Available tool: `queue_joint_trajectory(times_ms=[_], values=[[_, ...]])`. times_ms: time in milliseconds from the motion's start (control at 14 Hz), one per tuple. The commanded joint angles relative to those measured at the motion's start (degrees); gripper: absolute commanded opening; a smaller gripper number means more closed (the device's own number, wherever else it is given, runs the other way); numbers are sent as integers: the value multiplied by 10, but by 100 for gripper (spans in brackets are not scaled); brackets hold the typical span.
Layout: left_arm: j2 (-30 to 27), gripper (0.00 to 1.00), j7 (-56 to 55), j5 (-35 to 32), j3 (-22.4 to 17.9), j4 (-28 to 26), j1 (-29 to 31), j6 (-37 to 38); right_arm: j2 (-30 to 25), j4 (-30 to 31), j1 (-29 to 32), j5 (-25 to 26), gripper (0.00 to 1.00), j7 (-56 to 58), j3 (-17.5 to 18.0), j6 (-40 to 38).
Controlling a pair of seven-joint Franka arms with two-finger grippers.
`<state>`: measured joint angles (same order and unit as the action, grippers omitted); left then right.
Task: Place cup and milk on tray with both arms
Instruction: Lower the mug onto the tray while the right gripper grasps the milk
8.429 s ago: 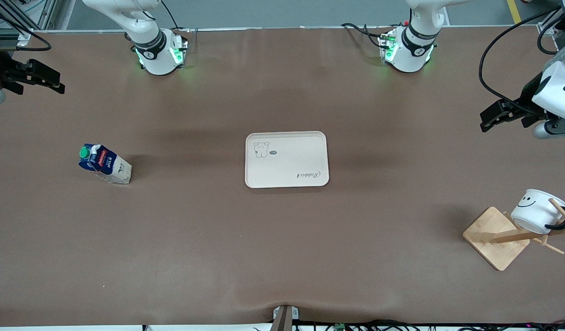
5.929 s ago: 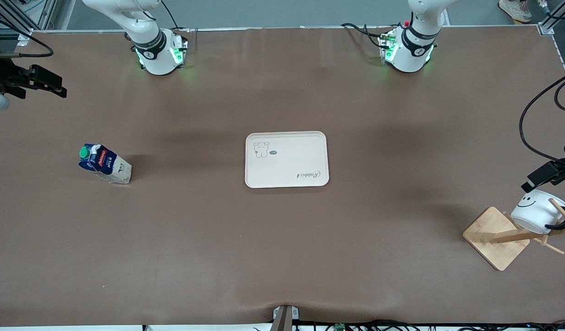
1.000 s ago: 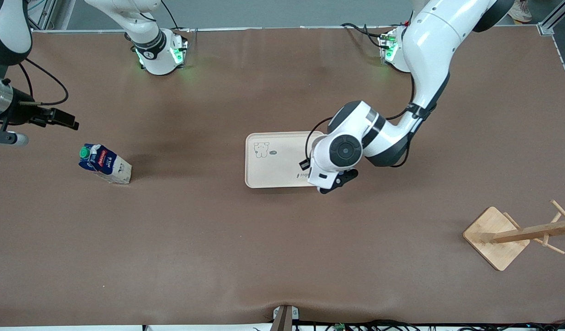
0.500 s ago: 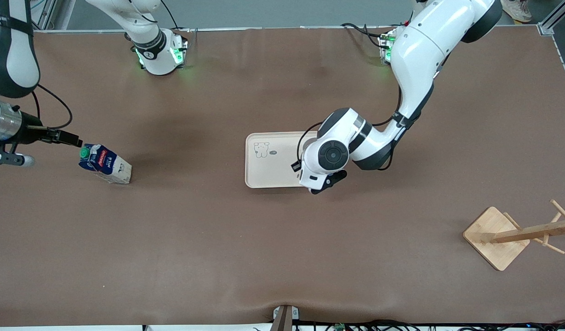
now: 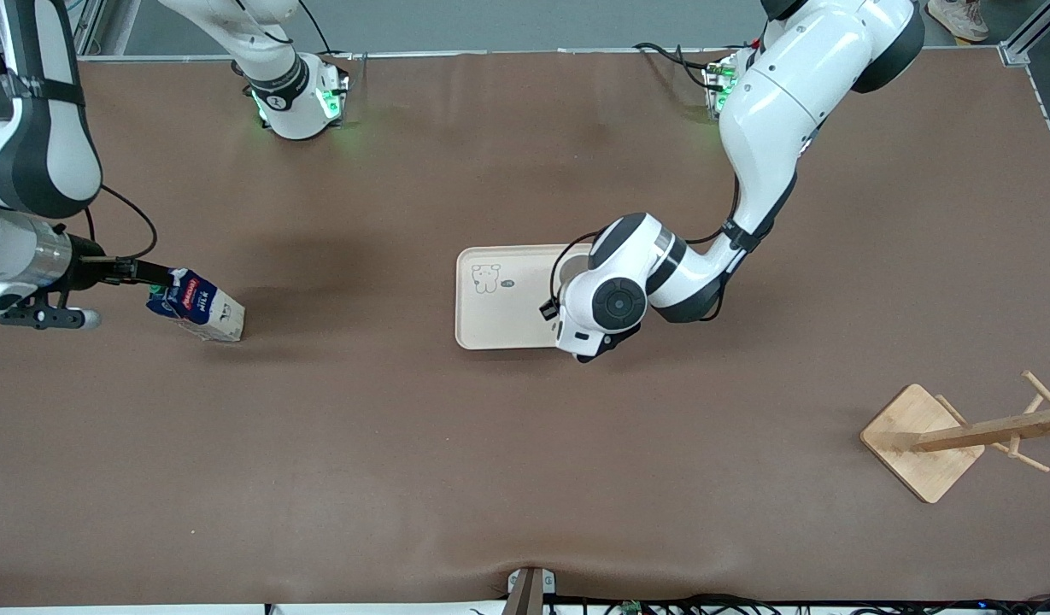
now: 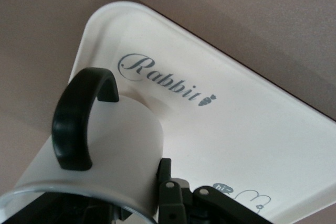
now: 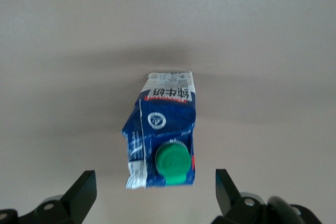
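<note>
While left fingers (image 6: 168,192) clamp the cup (image 6: 105,150) over the tray (image 6: 236,124), right fingers (image 7: 79,195) spread above the milk (image 7: 163,137).

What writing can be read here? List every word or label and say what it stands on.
"Rabbit", cursive, with a small carrot mark after it: on the tray, beside the cup.
"hi", in a small dark bubble by the bear drawing: on the tray.
Chinese characters on a red label: on the milk carton; not clear enough to quote.
Round white emblem on the carton's blue part: too small to read.

Cream tray (image 6: 273,114), black-handled white cup (image 6: 118,145), blue milk (image 7: 165,129) with green cap.
</note>
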<state>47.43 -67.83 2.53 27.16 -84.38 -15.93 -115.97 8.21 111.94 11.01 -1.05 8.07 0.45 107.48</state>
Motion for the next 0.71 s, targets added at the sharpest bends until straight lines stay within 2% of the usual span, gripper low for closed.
queue_joint_trajectory(times_ms=[0, 286, 357, 429, 643], values=[[18, 0, 11, 18, -3, 17, -5, -7, 16, -2, 7, -7, 100, 20, 3, 7], [27, 2, 2, 17, -3, 16, -9, -36, 23, -1, 6, -7, 100, 20, 3, 10], [25, 67, 2, 16, -3, 16, -9, -36, 23, 2, 7, -7, 100, 20, 3, 11], [21, 100, 12, 11, -3, 16, -9, -37, 24, 4, 7, -8, 100, 20, 3, 12], [-13, 100, 7, 9, -2, 19, 3, -32, 24, 17, 6, -7, 100, 20, 3, 22]])
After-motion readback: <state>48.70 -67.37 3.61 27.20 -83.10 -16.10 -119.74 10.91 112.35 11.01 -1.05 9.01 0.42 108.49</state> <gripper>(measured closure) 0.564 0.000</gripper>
